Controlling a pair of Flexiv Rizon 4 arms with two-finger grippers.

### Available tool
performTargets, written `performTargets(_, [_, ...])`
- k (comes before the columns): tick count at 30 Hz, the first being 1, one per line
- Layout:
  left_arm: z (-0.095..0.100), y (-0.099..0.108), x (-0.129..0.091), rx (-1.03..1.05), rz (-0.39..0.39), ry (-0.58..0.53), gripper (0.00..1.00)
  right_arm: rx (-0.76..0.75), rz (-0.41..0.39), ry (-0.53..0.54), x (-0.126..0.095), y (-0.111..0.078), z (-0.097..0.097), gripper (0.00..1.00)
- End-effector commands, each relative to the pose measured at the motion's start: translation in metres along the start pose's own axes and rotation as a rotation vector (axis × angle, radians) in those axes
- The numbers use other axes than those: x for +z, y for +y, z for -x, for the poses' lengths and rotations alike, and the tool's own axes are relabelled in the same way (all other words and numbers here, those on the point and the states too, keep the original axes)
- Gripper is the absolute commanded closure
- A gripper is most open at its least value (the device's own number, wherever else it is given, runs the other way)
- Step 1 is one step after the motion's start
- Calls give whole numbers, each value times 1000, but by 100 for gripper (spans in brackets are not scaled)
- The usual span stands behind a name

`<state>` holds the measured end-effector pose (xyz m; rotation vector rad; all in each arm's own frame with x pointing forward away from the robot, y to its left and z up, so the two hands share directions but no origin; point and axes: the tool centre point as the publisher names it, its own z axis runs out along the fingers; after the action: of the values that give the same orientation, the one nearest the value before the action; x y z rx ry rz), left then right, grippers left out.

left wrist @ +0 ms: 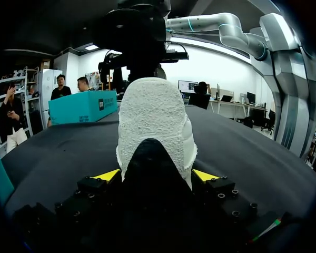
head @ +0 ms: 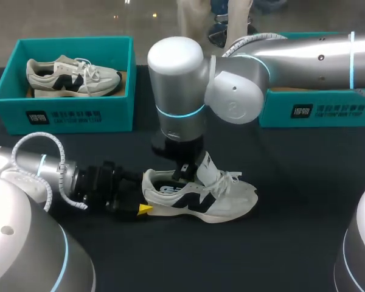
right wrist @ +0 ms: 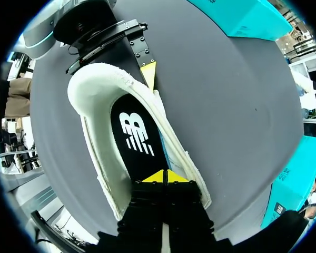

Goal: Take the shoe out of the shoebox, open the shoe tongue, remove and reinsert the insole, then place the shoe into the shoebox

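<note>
My left gripper [left wrist: 157, 175] has its fingers spread to the width of the heel. One yellow tip [left wrist: 108, 175] presses against each side of the white shoe [head: 213, 196], so the heel is clamped between them. The shoe stands upright on the black table [head: 292, 182], out of the box, with its toe pointing to my right.

My right gripper [right wrist: 165, 176] comes down from above into the shoe's opening. Its two yellow tips are pressed together with no gap between them, and they sit on the black insole [right wrist: 134, 132], which lies flat inside. I cannot tell whether they have caught any of it.

The right wrist view best shows the insole and the padded collar around it, with one left fingertip beside the heel. The left wrist view shows just the back of the heel. The head view shows the teal shoebox [head: 79, 112] at the far left holding a second shoe [head: 73, 76], and another teal box [head: 316, 109] at the far right.
</note>
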<state>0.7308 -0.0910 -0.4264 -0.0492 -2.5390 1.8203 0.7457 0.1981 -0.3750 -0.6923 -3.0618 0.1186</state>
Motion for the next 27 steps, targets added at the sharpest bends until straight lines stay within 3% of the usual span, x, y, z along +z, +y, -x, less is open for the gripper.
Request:
performTargets(1, [-1,0,-1,0,2,1,100,-6,-7,18,11,8,2,100])
performTargets(4, [-1,0,-1,0,2,1,100,-8,-1,33,12,8,3,80])
performTargets(9, [-1,0,-1,0,2,1,100,-12,-1,46,12,8,3,67])
performTargets(20, [-1,0,-1,0,2,1,100,-17,11,73,14,9,1,60])
performTargets(27, [-1,0,-1,0,2,1,100,-36,15,127,25,15,-11,60])
